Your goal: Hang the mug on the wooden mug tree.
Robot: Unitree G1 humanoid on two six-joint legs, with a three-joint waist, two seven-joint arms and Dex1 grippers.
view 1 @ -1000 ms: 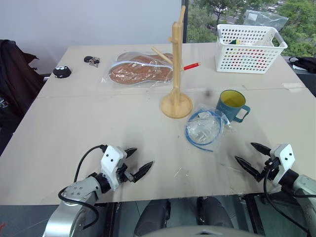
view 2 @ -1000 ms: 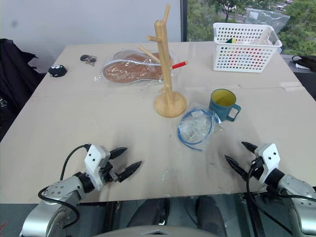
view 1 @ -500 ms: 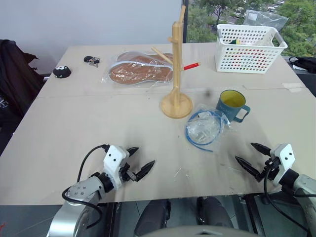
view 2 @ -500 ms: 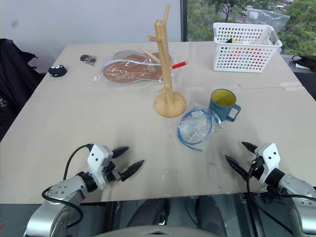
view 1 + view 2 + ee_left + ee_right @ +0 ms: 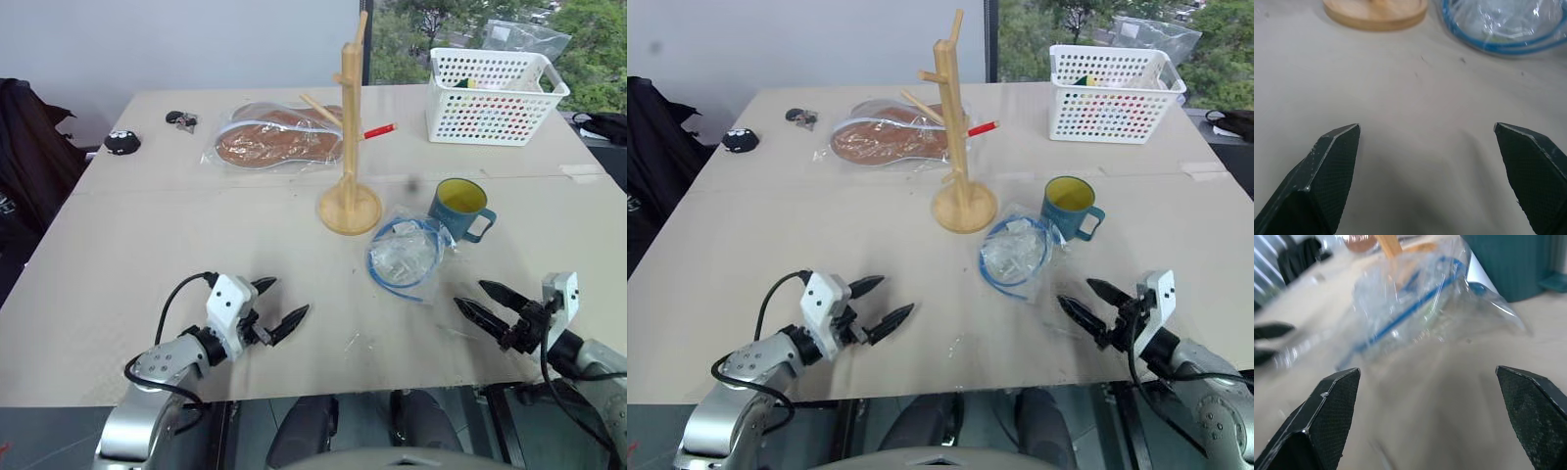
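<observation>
Left pincer [image 5: 275, 305] spread wide over the near bench edge, black tapered fingers [image 5: 1327, 174] with a fine cross-hatched grain, nothing between them. Right pincer [image 5: 486, 309] likewise gaping and empty, pointed tips aimed toward a crinkled clear plastic bag [image 5: 406, 255] ringed by a thin blue cord. Just beyond that bag, touching or nearly touching it, stood the mug [image 5: 460, 209]: glossy teal-blue ceramic, yellow inside, upright on the bench [image 5: 176, 235], loop handle turned to the robot's right. Beside the bag's other side rose the wooden mug tree [image 5: 350, 137], pale square post on a round disc base, thin angled pegs bare, well apart from both pincers. Farther back lay a flat brown oval item in clear wrap [image 5: 274, 139], a red-tipped stick [image 5: 378, 130], and a white perforated plastic basket [image 5: 495, 83] at the far right corner. Bench surface matte beige, lightly scuffed.
</observation>
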